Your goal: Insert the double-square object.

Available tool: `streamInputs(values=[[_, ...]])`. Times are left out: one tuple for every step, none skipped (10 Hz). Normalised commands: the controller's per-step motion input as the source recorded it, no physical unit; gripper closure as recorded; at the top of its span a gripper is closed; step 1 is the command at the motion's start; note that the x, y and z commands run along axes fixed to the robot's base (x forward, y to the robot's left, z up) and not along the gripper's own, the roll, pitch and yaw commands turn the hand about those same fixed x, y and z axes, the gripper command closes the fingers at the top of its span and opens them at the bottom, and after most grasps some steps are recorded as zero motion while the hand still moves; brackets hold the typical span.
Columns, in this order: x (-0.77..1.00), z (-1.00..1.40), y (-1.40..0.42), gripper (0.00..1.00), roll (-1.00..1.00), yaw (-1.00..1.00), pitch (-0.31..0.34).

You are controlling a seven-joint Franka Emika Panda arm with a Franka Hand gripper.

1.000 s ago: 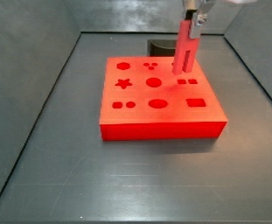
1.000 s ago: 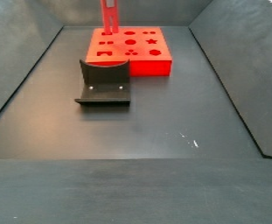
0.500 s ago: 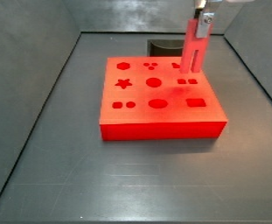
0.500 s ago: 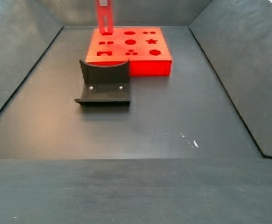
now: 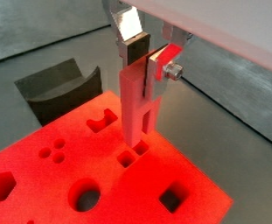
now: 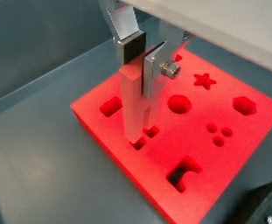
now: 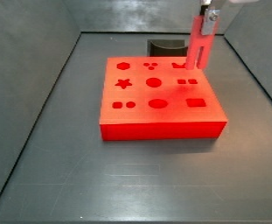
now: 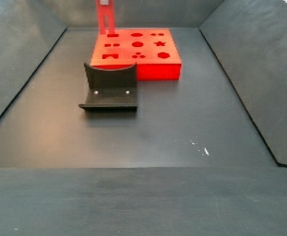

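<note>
My gripper (image 5: 148, 65) is shut on the upper end of the double-square object (image 5: 138, 105), a long thin bright red bar that hangs upright. Both also show in a wrist view (image 6: 142, 66), with the bar (image 6: 137, 105) below the jaws. The bar's lower end hovers just above the big red block (image 6: 208, 162), close to its pair of small square holes (image 6: 145, 136). In a side view the gripper (image 7: 205, 15) holds the bar (image 7: 200, 44) over the block's (image 7: 162, 112) far right part. In a side view the bar (image 8: 106, 20) stands over the block's (image 8: 143, 63) far left corner.
The block's top has several shaped holes: star, circles, hexagon, oval, rectangle, arch. The dark fixture (image 8: 109, 88) stands on the grey floor beside the block, and also shows behind it in a side view (image 7: 165, 45). Grey walls enclose the floor.
The gripper with the bar has shifted toward the block's far right edge in a side view and risen slightly. The grip has not changed.
</note>
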Motion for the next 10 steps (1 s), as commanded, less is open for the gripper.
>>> streamInputs(values=[[-0.07, -0.11, 0.0, 1.0, 0.2, -0.07, 0.026], [-0.23, -0.21, -0.04, 1.0, 0.13, 0.0, 0.0], [-0.24, -0.24, -0.07, 1.0, 0.1, 0.0, 0.0], [-0.06, -0.26, -0.08, 1.0, 0.06, -0.06, 0.0], [0.0, -0.23, 0.0, 1.0, 0.07, -0.09, 0.003], [0.14, -0.19, 0.0, 1.0, 0.07, -0.09, 0.049], [0.18, -0.15, 0.0, 1.0, 0.04, -0.08, 0.063], [0.05, -0.16, 0.0, 1.0, 0.04, -0.05, 0.029], [0.0, -0.17, 0.0, 1.0, 0.03, -0.05, 0.0], [0.0, -0.19, 0.0, 1.0, 0.0, -0.06, 0.0]])
